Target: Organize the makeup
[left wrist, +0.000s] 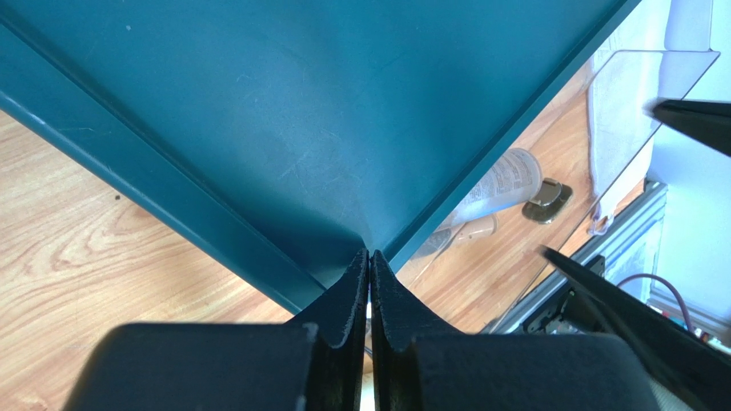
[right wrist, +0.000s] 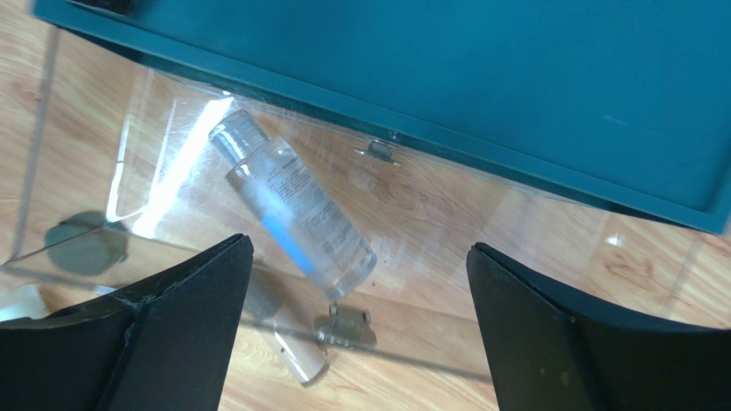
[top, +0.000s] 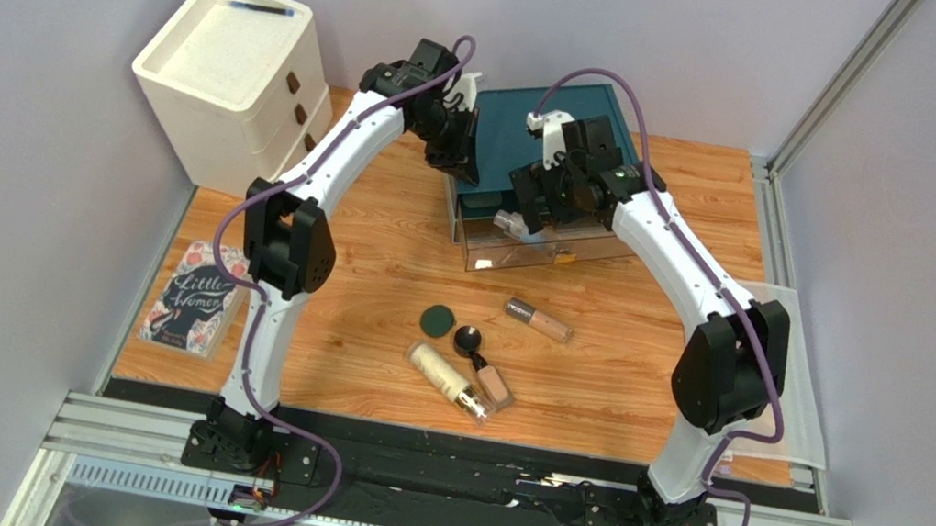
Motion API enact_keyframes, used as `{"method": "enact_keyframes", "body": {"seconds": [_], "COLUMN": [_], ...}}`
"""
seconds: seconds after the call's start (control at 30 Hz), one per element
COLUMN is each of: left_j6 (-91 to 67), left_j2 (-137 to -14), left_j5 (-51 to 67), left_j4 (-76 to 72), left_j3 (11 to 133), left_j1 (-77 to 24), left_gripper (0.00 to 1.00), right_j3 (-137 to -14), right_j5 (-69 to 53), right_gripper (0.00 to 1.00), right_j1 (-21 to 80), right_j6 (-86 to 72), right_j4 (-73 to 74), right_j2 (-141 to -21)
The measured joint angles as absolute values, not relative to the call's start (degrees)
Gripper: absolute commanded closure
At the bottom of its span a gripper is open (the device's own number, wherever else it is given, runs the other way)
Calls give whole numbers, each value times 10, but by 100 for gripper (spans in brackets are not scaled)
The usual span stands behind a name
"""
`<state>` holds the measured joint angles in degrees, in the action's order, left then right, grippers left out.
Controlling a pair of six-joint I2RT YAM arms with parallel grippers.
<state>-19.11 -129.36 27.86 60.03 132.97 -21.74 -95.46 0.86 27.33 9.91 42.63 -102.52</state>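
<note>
Right claw is seen with jaws wide apart and nothing gripped, held over the clear drawer of the teal organiser. One clear-capped tube is noted inside that drawer, lying skewed on its side. Left claw is seen with jaws together, tips at a corner of the teal lid. The lid edge is not pinched.

Remaining makeup is found on the worktop, nearer the arm bases:
- dark-green compact, with black jar just beside it
- tan tube, apart to the right
- cream bottle, close against second tan tube

Handling, as judged: all pieces are taken to be light, rigid and smooth. Tubes and bottle are likely to roll, so they are best gripped across the barrel at mid-length. The compact lies flat and low and is best pinched across its rim. The jar is best taken across its sides.
</note>
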Motion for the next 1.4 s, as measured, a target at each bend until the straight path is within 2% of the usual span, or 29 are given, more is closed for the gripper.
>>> {"method": "enact_keyframes", "body": {"seconds": [0.13,0.3,0.43,0.6,0.8,1.2,1.4], "left_j6": [-191,-191,-191,-190,-190,-187,-187], "left_j2": [-1294,-1294,-1294,-1293,-1293,-1276,-1276], "left_j5": [280,280,280,280,280,271,269], "left_j4": [606,611,614,614,614,602,602], "left_j3": [1331,1333,1333,1333,1331,1304,1303], "left_j1": [-217,-217,-217,-217,-217,-216,-216], "left_gripper": [94,94,94,94,94,94,94], "right_j3": [-955,-891,-812,-744,-684,-628,-623], "right_j5": [-5,-45,-77,-93,-90,-80,-86], "right_gripper": [13,14,17,20,18,19,23], "right_j1": [277,303,363,446,508,530,539], "right_j6": [97,85,70,55,30,-31,-45], "right_j4": [441,443,452,470,478,447,429], "right_j2": [-974,-890,-848,-856,-898,-920,-943]}}
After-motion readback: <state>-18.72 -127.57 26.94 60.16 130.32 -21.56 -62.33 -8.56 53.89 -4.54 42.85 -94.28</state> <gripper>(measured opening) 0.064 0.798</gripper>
